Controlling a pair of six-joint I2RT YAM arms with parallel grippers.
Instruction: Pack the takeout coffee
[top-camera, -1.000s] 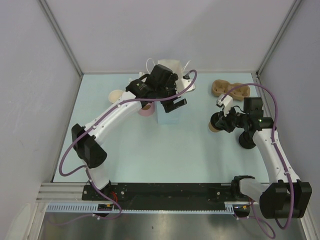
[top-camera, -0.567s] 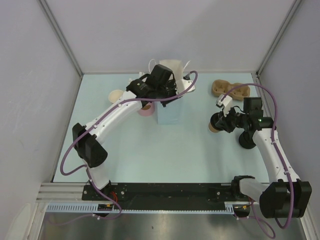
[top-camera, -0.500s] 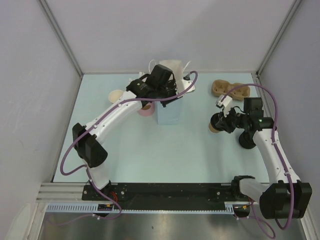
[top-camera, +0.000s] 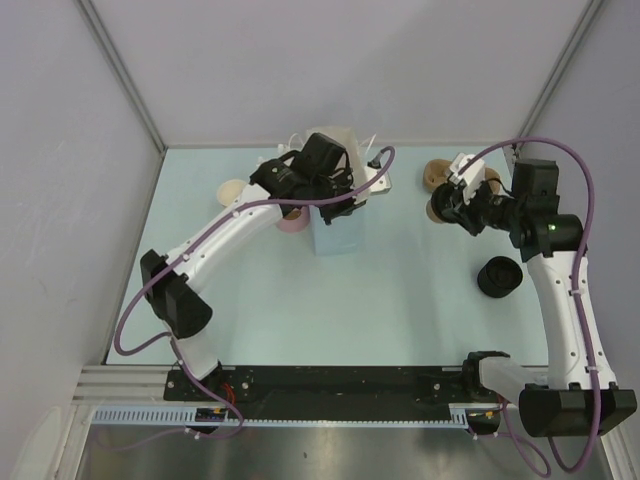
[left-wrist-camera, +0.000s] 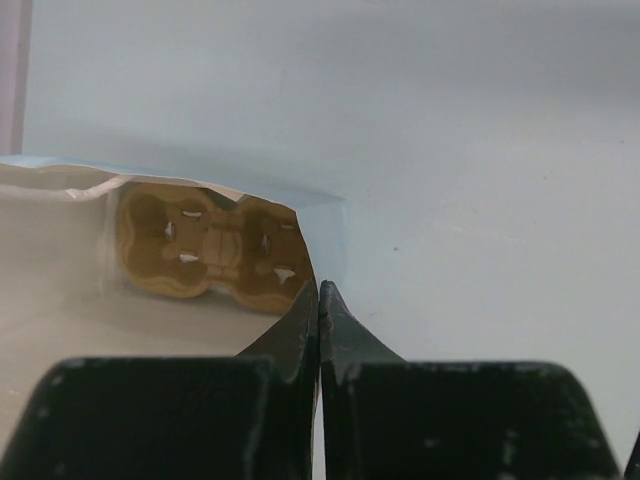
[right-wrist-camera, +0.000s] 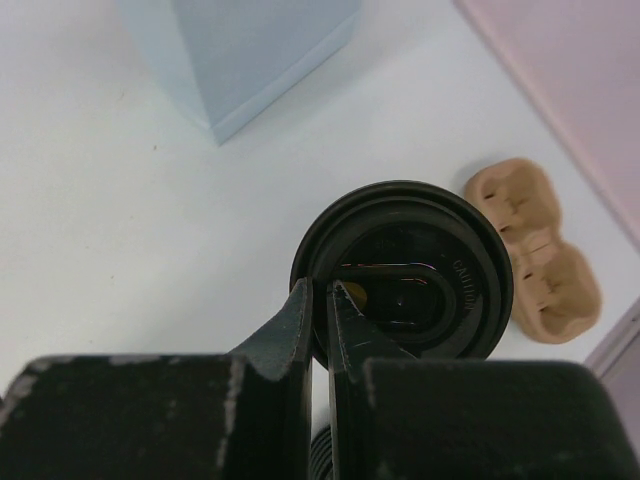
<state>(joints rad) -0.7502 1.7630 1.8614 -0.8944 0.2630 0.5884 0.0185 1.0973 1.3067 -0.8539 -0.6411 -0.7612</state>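
Note:
The takeout coffee (right-wrist-camera: 420, 262), a brown paper cup (top-camera: 435, 211) with a round black lid, hangs above the table. My right gripper (right-wrist-camera: 322, 292) is shut on the lid's near rim, one finger inside and one outside. In the top view that gripper (top-camera: 448, 203) is right of the light blue paper bag (top-camera: 335, 228). My left gripper (left-wrist-camera: 319, 292) is shut on the bag's upper edge (left-wrist-camera: 300, 205), with the bag's pale inside to its left. From above, the left gripper (top-camera: 351, 196) sits over the bag's mouth.
A brown pulp cup carrier (top-camera: 476, 178) lies at the back right, also seen as the carrier (right-wrist-camera: 535, 245). A black stack of lids (top-camera: 498, 276) stands right of centre. A pink cup (top-camera: 293, 222) and tan cups (top-camera: 232, 189) stand left of the bag.
The left gripper closed on the bag's edge. The right arm lifted the coffee off the table by the black lids and carried it back, toward the carrier.

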